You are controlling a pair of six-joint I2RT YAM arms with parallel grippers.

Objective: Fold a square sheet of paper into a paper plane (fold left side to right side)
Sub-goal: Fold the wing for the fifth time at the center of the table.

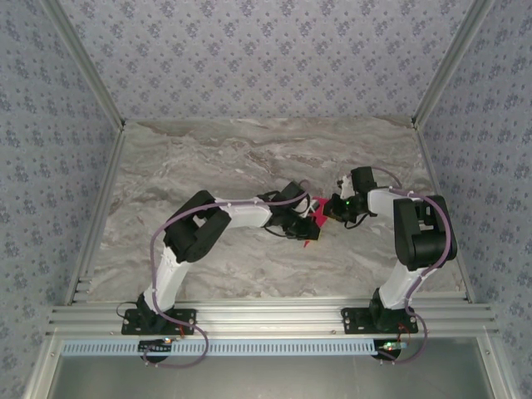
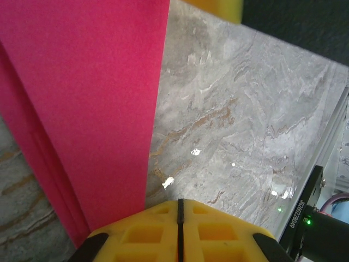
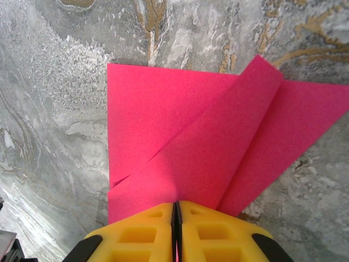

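Mid-fold, with the left-to-right fold in hand. On the left: left claw (image 2: 180,212) shut, pads together, no pink in the seam. Beside it, running in under its left pad, paper (image 2: 87,109), part-creased and raised off the table (image 2: 245,125); cannot tell whether nipped or merely pressed. From above, a small pink patch at table centre, between the two claws. On the right: right claw (image 3: 175,212) slightly open, its fingers at a lifted flap (image 3: 229,142) slanting across the flat layer, far corner free. Judged next: carry that flap over to the right edge, keep edges aligned, hold the lower layer down, then press the crease flat. Skewing likely if rushed.
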